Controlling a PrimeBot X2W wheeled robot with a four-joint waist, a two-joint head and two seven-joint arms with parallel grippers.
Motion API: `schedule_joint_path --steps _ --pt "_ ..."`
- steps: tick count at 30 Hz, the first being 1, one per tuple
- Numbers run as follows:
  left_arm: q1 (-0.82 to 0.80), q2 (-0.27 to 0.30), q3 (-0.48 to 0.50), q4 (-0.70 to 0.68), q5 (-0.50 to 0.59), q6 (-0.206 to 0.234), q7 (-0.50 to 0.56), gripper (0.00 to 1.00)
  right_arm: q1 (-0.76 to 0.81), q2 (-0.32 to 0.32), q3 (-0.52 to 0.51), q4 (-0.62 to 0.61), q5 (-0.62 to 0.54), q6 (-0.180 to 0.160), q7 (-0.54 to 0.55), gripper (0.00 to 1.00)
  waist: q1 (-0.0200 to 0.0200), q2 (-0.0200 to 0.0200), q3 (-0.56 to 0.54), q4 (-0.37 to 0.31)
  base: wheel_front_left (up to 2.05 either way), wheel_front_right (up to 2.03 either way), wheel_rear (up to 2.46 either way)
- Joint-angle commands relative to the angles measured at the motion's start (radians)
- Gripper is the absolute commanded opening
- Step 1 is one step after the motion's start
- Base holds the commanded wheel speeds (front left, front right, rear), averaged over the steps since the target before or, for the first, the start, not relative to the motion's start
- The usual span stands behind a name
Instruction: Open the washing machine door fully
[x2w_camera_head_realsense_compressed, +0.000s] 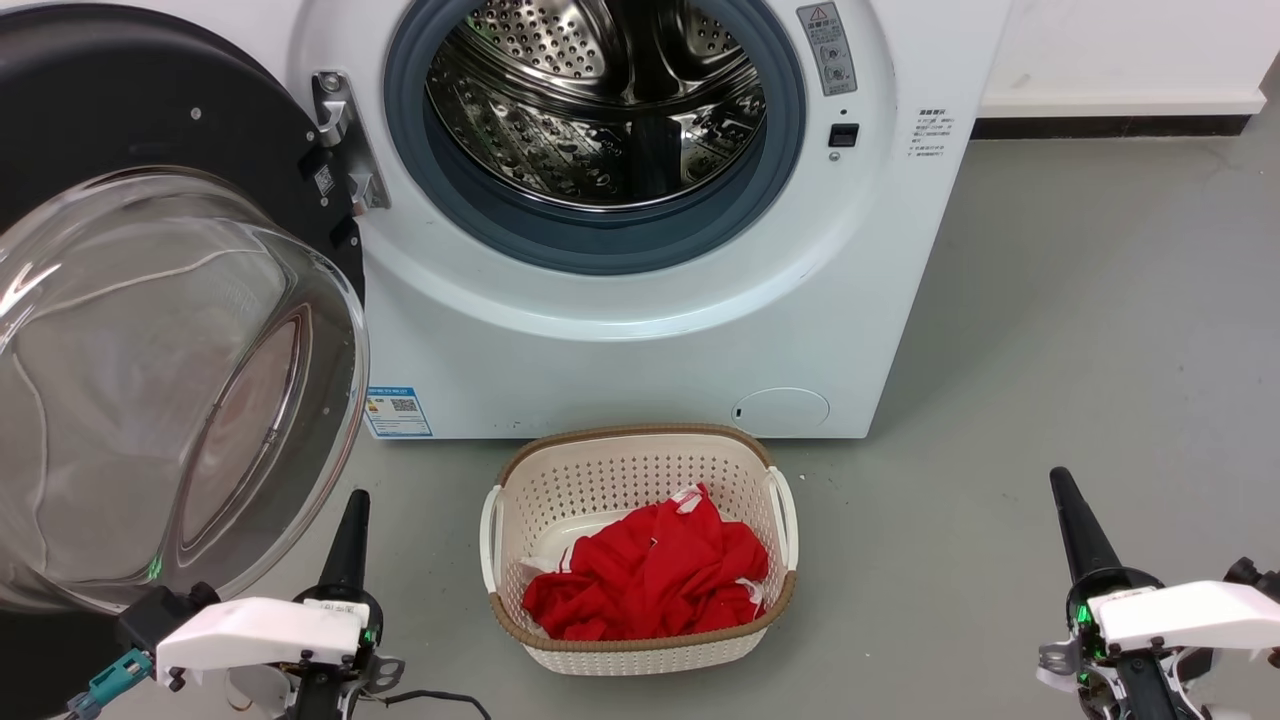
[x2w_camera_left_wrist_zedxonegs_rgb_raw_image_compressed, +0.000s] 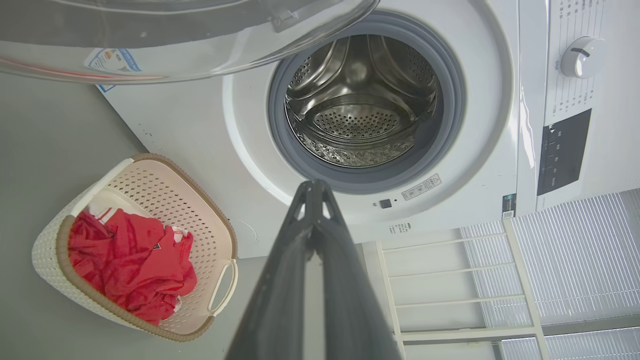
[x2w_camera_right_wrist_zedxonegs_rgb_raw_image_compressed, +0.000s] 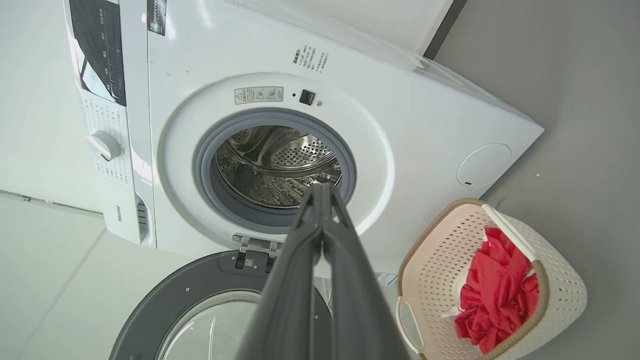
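Progress looks near complete — the washing machine door (x2w_camera_head_realsense_compressed: 170, 350) stands swung wide on its hinge at the left of the washing machine (x2w_camera_head_realsense_compressed: 650, 340), drum (x2w_camera_head_realsense_compressed: 600, 100) fully exposed. Left gripper (x2w_camera_head_realsense_compressed: 357, 497) and right gripper (x2w_camera_head_realsense_compressed: 1058, 478) hang clear of it, fingers pressed together, empty — little swing seems left.

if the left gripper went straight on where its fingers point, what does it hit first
Likely the washing machine front, about at the rubber ring round its opening; the left gripper aims there. The door lies off that line. Depth is unclear.
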Motion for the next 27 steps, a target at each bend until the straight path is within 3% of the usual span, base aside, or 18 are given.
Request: schedule_joint_path --steps 1,27 --pt "-0.015 0.001 0.006 -0.002 -0.025 -0.007 0.008 0.00 -0.019 -0.004 -0.003 -0.003 0.025 0.000 0.007 0.00 0.0000 0.0000 0.000 0.000 0.00 0.00 0.00" --pt "-0.027 -0.005 0.030 0.011 -0.234 -0.037 0.059 0.00 -0.035 -0.003 -0.020 0.010 0.237 0.000 0.057 0.00 0.0000 0.0000 -0.007 0.001 0.00 0.00 0.00"
